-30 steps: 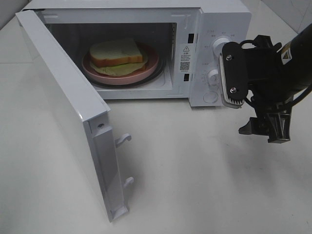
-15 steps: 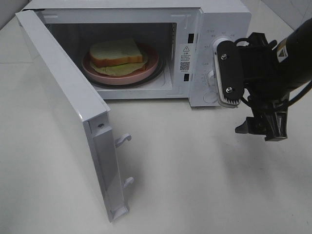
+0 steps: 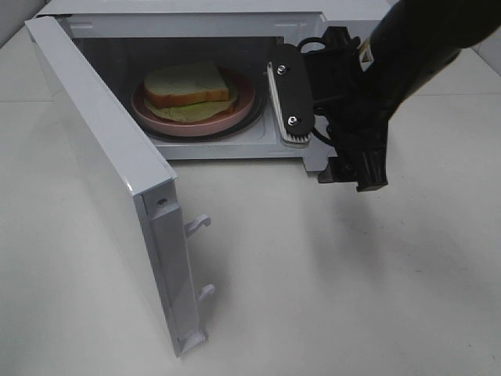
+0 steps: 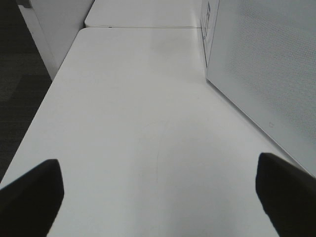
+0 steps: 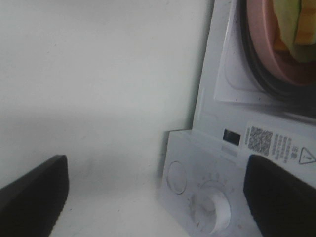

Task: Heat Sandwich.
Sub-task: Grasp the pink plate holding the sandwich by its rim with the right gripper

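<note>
The right arm, at 1 o'clock in the high view, is thick and glossy black. Its flat black finger has two silver screws and a white ribbed pad on one edge. Thin black cables loop beside it; a small yellow marking is on the wrist. The left fingertips look dark.

Open microwave, sandwich on pink plate inside.

Sandwich on plate in m/wave, on table.
</note>
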